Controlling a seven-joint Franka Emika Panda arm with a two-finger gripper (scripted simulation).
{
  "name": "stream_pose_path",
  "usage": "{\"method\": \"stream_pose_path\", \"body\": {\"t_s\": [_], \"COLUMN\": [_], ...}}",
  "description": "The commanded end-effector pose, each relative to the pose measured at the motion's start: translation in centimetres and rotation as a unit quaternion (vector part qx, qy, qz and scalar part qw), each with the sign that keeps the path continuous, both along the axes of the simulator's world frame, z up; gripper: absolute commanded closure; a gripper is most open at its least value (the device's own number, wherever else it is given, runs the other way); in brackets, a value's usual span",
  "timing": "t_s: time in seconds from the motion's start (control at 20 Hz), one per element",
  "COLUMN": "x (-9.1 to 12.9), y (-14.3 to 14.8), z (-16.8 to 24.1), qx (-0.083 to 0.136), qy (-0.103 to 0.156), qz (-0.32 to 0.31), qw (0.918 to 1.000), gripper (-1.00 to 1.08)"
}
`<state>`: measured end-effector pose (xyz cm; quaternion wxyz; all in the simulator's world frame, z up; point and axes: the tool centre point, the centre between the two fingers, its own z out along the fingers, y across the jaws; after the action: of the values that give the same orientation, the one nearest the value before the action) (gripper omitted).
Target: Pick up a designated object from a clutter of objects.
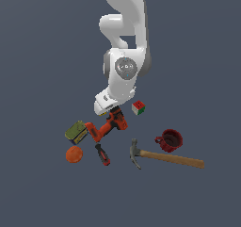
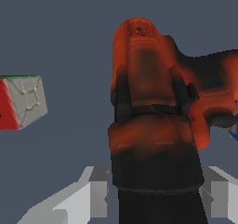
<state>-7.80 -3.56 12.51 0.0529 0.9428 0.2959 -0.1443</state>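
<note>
grey floor (image 1: 37, 47), hammer (image 1: 164, 157), mug (image 1: 169, 140), ball (image 1: 74, 154)

Drill (image 2: 148, 102) matt orange-red plastic; hammer (image 1: 165, 157) wood handle, grey metal head.

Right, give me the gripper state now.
Gripper: open, its fingers either side of the drill, not yet clamped.

Open floor around the drill (image 1: 109, 125) (green tin (image 1: 76, 132) touching its base).
</note>
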Motion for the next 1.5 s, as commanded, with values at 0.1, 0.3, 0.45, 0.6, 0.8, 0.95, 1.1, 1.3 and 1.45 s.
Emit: {"method": "stream_pose_path", "body": {"t_s": [0.1,0.3,0.45,0.6,0.8,0.95,1.1,1.3,1.45], "x": [2.0,3.7,4.9,6.2,7.7,8.8,9.8,11.1,11.9], "y": [0.4,0.8,1.1,1.4,1.6,1.9,2.1,2.3,2.5], "z": [4.4,8.0,10.8,13.5,16.7,18.9,20.9,23.4,25.0], "qx": [0.001,0.001,0.001,0.001,0.001,0.001,0.001,0.0,0.0], "qy": [-0.004,-0.004,-0.003,-0.003,-0.003,-0.003,-0.003,-0.003,-0.003], "qz": [0.0,0.0,0.0,0.001,0.001,0.001,0.001,0.001,0.001], "qw": [1.0,1.0,1.0,1.0,1.0,1.0,1.0,1.0,1.0], "gripper": [1.08,1.08,1.08,1.08,1.08,1.08,1.08,1.08,1.08]}}
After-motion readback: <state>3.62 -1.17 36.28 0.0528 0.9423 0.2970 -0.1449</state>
